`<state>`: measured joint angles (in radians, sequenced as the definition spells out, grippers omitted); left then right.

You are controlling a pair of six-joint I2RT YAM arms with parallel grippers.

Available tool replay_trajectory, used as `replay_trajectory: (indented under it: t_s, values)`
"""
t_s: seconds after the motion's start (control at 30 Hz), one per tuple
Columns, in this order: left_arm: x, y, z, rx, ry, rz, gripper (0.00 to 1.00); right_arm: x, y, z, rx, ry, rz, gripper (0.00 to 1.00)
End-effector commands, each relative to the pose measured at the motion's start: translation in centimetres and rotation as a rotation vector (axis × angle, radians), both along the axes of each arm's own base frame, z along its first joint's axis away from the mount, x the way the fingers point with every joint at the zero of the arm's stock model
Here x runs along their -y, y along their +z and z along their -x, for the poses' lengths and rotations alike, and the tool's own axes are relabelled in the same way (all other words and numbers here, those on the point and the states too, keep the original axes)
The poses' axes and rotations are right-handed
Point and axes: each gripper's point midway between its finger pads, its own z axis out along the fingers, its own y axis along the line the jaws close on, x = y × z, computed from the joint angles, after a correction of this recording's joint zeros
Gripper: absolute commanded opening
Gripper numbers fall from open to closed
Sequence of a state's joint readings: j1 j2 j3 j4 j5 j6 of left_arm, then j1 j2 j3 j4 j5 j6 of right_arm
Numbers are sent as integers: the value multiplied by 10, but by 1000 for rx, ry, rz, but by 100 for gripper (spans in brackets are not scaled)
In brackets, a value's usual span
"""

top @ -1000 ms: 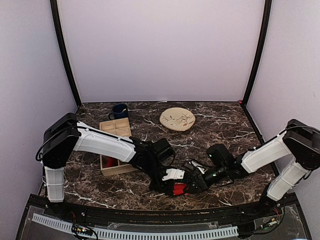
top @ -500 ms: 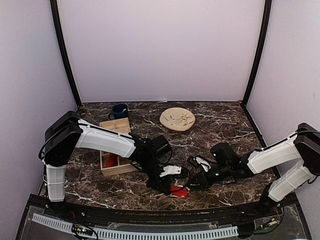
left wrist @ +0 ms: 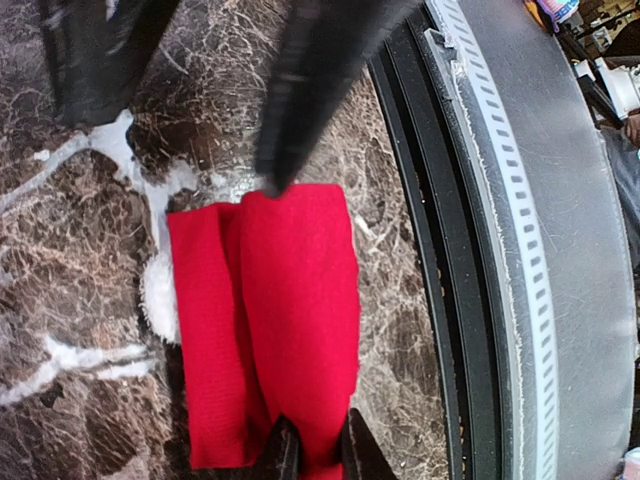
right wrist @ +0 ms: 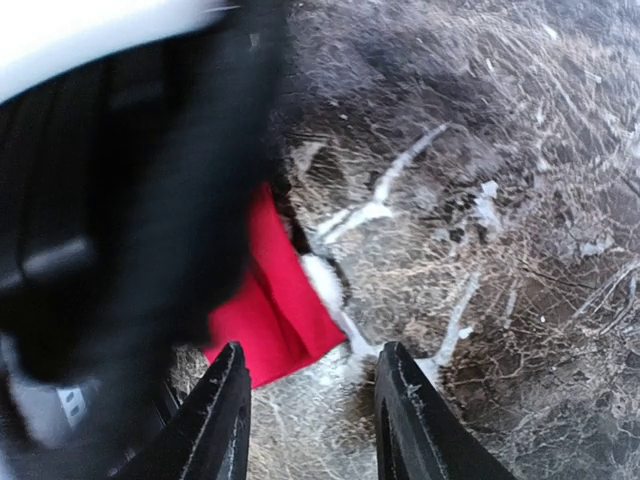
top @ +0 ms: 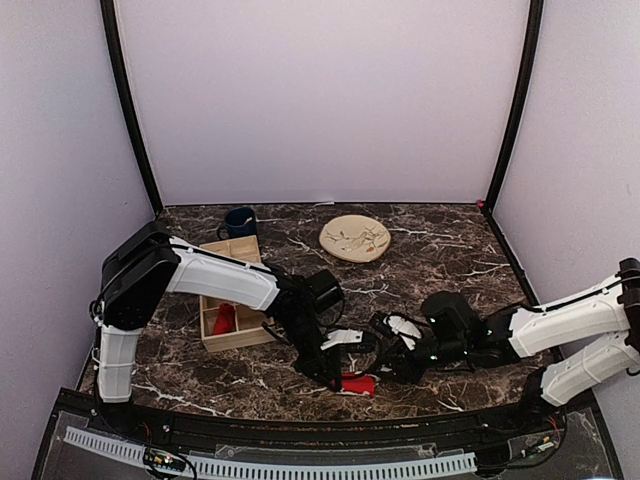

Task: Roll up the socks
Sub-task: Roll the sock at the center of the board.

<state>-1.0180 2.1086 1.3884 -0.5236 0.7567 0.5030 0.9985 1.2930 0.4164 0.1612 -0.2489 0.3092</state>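
Note:
One red sock [top: 358, 383] lies folded on the marble near the front edge. In the left wrist view the sock [left wrist: 265, 320] shows two layers side by side, and my left gripper [left wrist: 318, 442] is shut on its near end. From above, the left gripper [top: 338, 377] sits at the sock's left end. My right gripper [top: 387, 352] is to the sock's upper right, apart from it. In the right wrist view the right gripper [right wrist: 312, 400] is open over bare marble, with the sock [right wrist: 275, 315] just beyond its left finger. A second red sock [top: 224, 320] lies in the wooden box.
A wooden compartment box [top: 240, 256] stands at the left, under the left arm. Behind it is a blue mug [top: 239, 222]. A beige plate [top: 355, 238] lies at the back centre. The black front rail [left wrist: 440, 300] runs close beside the sock.
My right gripper has let go, risen a little off the sock and stands wider. The left gripper keeps its grip, and the sock now lies exposed near the front edge.

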Motion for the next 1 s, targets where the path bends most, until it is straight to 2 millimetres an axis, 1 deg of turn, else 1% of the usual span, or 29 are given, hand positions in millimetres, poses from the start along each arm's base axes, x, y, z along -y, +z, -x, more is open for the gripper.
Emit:
replay_trajectory:
  t_s: [0.0, 0.3, 0.6, 0.77, 0.97]
  values:
    - [-7, 0, 5, -91, 12, -45, 15, 4, 0, 1, 105, -7, 40, 39]
    - [-11, 1, 1, -175, 39, -58, 14, -4, 6, 12, 192, 34, 55, 40]
    - [-14, -2, -3, -250, 55, -75, 13, -15, 3, 26, 275, 122, 114, 40]
    - [-18, -4, -4, -284, 64, -82, 13, -23, 5, 35, 319, 171, 131, 41]
    - [-20, -7, -2, -315, 66, -95, 13, -32, 6, 40, 359, 218, 149, 43]
